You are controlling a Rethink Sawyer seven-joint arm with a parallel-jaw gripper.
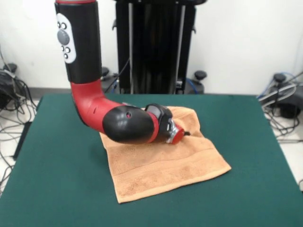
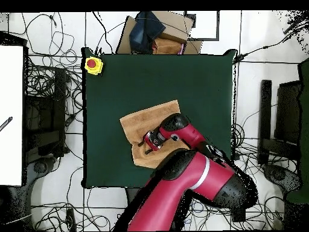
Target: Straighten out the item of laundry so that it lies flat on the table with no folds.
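The dark green table (image 1: 246, 156) fills the room's middle, cables strewn on the floor around it. The peach-orange towel (image 1: 165, 172) lies near the table's centre, its far corner bunched under my gripper (image 1: 179, 134). My gripper is apart. If I drag while pressing low, I judge the terry could ruck into fresh folds, or slide whole across the felt.
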